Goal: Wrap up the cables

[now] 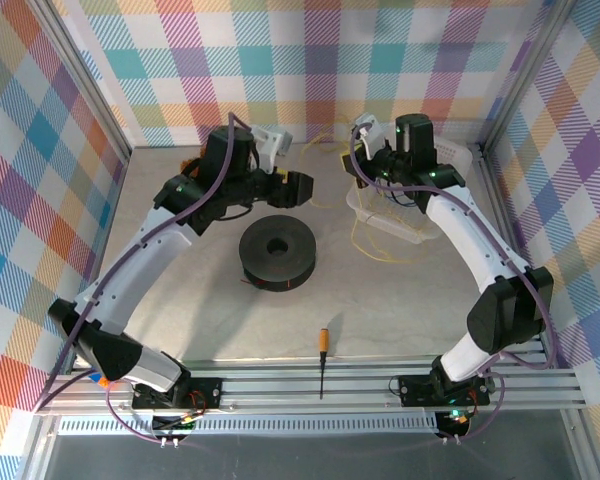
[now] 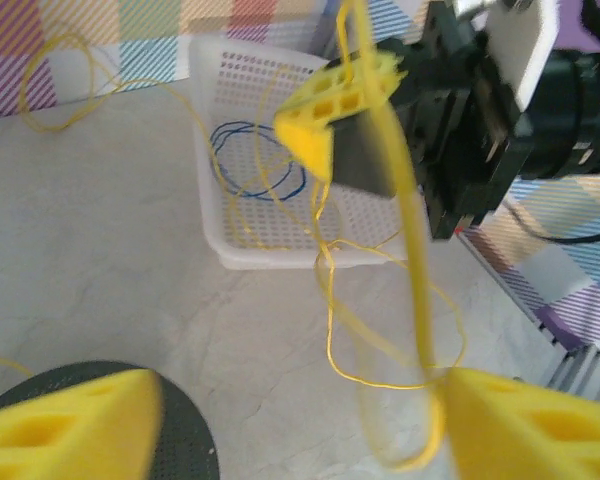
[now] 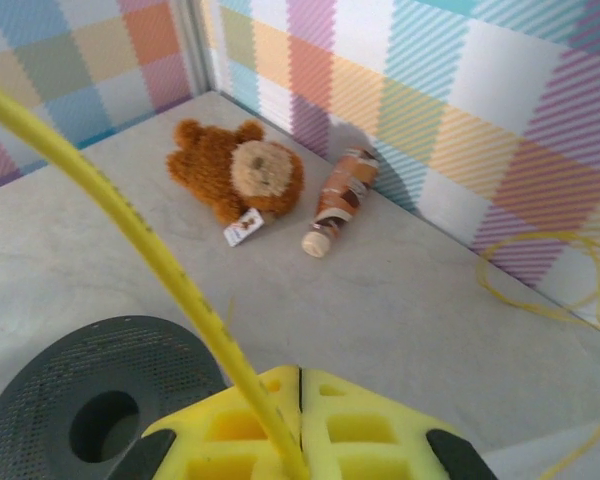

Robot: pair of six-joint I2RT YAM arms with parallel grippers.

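Pale marbled tabletop [image 1: 380, 320] boxed in by pastel plaid walls [image 1: 380, 60], and most of the clutter was at the far end. The thin yellow cables [image 2: 415, 260] were mostly on the far right, spilling in loose curls out of and around a white plastic mesh basket [image 2: 270, 258], with a few more loops trailing along the far wall. A blue wire loop [image 2: 260, 165] lay on the basket's floor.

The right gripper [image 3: 300, 390] was up by the basket and clamped fully together, its two yellow fingers meeting with one cable strand pinched between them. In its own wrist view that strand ran up and off to the left.

The left gripper [image 2: 302, 400] sat just to the left of it, jaws spread wide and gripping nothing. The strand hanging from the right gripper dropped down between the left fingers, close to one of them [image 2: 520, 430]. Honestly couldn't tell whether it touched that finger or not.

A flat black spool [image 1: 277, 255] lay in the middle of the table, on the near side of both grippers. An orange-handled screwdriver [image 1: 323, 358] was at the near edge, roughly centre, well apart from the spool. In the far left corner there was a brown teddy bear [image 3: 238, 180], and just beside it a brown patterned tube [image 3: 338, 195] lying near the wall.
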